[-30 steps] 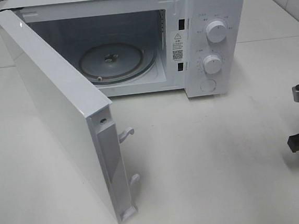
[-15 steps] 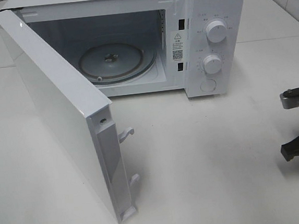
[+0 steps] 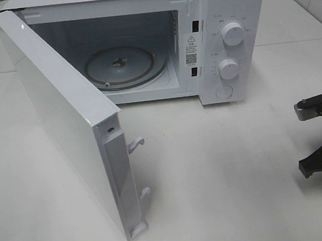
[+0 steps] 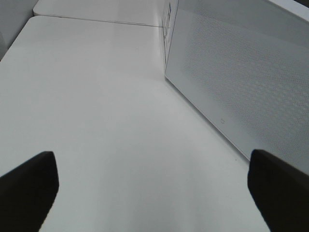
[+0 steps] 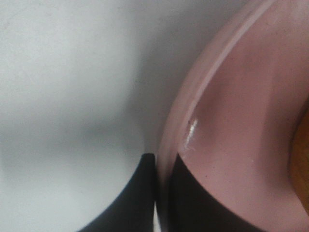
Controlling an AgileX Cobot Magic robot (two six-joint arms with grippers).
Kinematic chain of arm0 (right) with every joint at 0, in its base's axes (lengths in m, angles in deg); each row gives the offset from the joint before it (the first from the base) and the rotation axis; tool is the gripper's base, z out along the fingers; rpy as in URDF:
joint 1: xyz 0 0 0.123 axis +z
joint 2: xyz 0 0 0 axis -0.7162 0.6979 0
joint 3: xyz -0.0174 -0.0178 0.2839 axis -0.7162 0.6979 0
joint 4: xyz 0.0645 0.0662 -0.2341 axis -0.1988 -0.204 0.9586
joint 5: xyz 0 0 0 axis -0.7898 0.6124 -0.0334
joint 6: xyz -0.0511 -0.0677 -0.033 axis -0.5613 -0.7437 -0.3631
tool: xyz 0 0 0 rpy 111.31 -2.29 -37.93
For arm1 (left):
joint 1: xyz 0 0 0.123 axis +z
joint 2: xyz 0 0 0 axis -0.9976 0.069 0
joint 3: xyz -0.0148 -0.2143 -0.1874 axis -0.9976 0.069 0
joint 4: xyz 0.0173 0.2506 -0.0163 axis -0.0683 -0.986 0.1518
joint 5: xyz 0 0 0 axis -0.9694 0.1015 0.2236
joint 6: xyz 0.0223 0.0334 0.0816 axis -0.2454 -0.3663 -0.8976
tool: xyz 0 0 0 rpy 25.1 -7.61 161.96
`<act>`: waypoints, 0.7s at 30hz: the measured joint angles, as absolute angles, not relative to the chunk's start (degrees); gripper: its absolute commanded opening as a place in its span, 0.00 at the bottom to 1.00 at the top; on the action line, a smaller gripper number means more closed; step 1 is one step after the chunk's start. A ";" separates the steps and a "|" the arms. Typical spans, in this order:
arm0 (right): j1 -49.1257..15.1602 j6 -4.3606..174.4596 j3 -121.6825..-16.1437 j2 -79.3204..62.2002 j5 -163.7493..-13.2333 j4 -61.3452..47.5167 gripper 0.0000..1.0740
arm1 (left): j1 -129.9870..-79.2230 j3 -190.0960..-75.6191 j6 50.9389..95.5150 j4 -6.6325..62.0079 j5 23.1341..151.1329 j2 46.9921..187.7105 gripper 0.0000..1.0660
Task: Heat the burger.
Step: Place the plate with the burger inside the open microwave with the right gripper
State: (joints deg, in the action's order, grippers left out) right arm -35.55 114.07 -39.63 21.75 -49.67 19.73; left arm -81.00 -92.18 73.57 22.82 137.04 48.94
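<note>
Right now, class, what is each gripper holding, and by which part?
The right gripper pinches the pink plate by its rim. The left gripper is open and holds nothing.

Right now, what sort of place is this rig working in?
Looks like a tabletop kitchen mock-up, likely a lab bench: a white microwave with its door open and glass turntable bare, on a plain white table, plus a pink plate pinched at its rim by the right gripper.
</note>
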 measured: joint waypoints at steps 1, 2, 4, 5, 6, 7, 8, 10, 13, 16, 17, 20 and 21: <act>-35.55 114.13 -39.58 21.75 -49.62 19.79 0.00 | -81.00 -92.18 73.57 22.82 137.04 48.94 0.94; -35.55 114.47 -39.52 21.75 -49.56 20.19 0.00 | -81.00 -92.18 73.57 22.82 137.04 48.94 0.94; -35.55 114.53 -39.46 21.75 -49.33 20.30 0.00 | -81.00 -92.18 73.57 22.82 137.04 48.94 0.94; -35.55 114.87 -39.46 21.69 -49.33 20.53 0.00 | -81.00 -92.18 73.57 22.82 137.04 48.94 0.94; -35.55 114.87 -39.46 21.69 -49.33 20.53 0.00 | -81.00 -92.18 73.57 22.82 137.04 48.94 0.94; -35.49 115.16 -39.41 20.95 -49.33 20.53 0.00 | -81.00 -92.18 73.57 22.82 137.04 48.94 0.94; -35.49 115.16 -39.41 20.95 -49.33 20.53 0.00 | -81.00 -92.18 73.57 22.82 137.04 48.94 0.94; -35.49 115.44 -39.29 19.00 -48.58 20.53 0.00 | -81.00 -92.18 73.57 22.82 137.04 48.94 0.94; -35.49 115.44 -39.29 17.85 -48.07 20.53 0.00 | -81.00 -92.18 73.57 22.82 137.04 48.94 0.94; -35.49 115.44 -39.23 16.19 -47.27 20.53 0.00 | -81.00 -92.18 73.57 22.82 137.04 48.94 0.94; -35.49 115.44 -39.23 15.10 -46.64 20.70 0.00 | -81.00 -92.18 73.57 22.82 137.04 48.94 0.94; -35.49 115.44 -39.23 13.84 -45.49 20.82 0.00 | -81.00 -92.18 73.57 22.82 137.04 48.94 0.94; -35.49 115.44 -39.23 13.84 -45.49 20.82 0.00 | -81.00 -92.18 73.57 22.82 137.04 48.94 0.94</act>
